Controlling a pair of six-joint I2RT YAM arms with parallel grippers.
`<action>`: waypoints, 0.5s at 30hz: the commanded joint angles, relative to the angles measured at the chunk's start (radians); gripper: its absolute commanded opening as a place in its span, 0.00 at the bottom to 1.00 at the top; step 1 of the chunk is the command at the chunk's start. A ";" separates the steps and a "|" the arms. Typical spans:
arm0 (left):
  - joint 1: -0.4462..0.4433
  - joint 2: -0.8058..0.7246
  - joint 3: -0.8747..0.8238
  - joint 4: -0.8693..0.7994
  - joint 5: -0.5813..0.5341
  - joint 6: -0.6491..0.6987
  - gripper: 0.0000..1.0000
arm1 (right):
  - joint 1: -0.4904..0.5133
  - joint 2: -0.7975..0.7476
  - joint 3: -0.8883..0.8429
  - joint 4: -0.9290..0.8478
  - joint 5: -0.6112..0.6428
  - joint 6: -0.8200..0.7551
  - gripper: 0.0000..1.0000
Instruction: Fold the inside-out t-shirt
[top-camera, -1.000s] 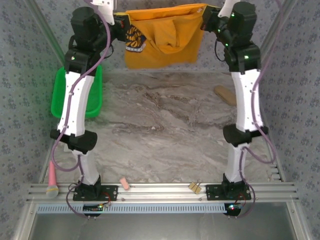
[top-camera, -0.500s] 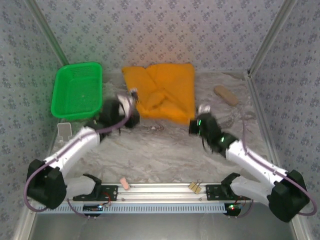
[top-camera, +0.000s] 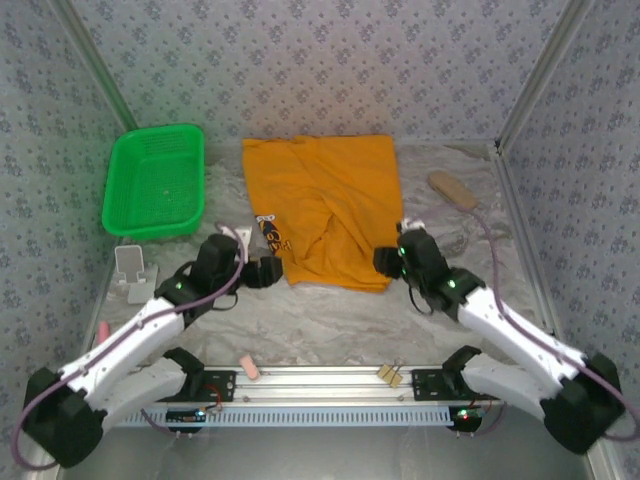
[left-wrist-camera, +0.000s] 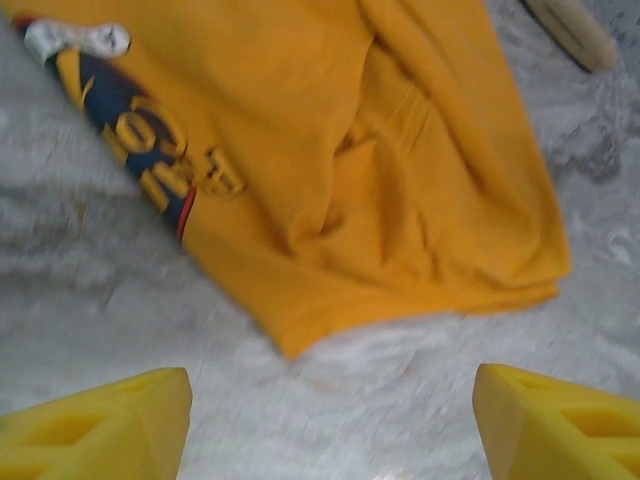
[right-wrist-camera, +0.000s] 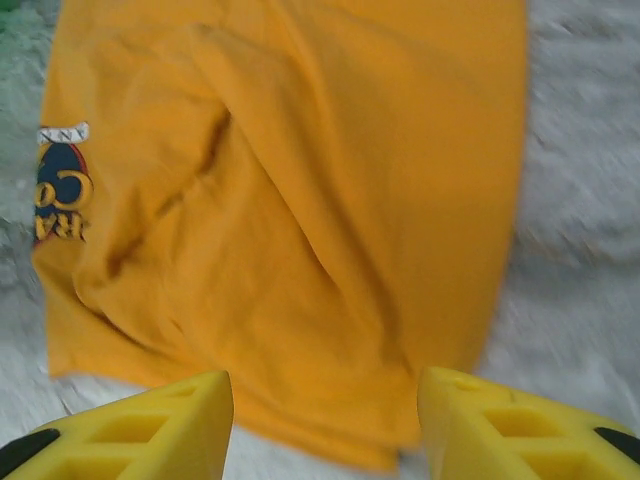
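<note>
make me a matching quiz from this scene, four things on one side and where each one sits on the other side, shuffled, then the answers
Things
1. t-shirt
2. green basket
3. tan piece
4. pink piece

Places
a. on the metal rail at the near edge
b. far right of the table
c. lying flat, far middle of the table
d. far left corner of the table

Pairs: 1-c, 2-d, 3-b, 4-a

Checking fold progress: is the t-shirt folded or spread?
Spread on the table, rumpled, not neatly folded: the t-shirt lies as one wide creased sheet, only its printed edge turned over. Layers beneath: cannot tell.
</note>
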 joint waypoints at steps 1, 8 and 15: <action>0.005 0.191 0.134 0.055 0.021 0.044 0.75 | -0.012 0.198 0.109 0.137 -0.074 -0.112 0.55; 0.035 0.663 0.474 0.003 0.050 0.168 0.70 | -0.077 0.600 0.326 0.163 -0.314 -0.085 0.48; 0.048 0.853 0.595 -0.004 -0.024 0.207 0.68 | -0.008 0.768 0.354 0.142 -0.334 -0.092 0.32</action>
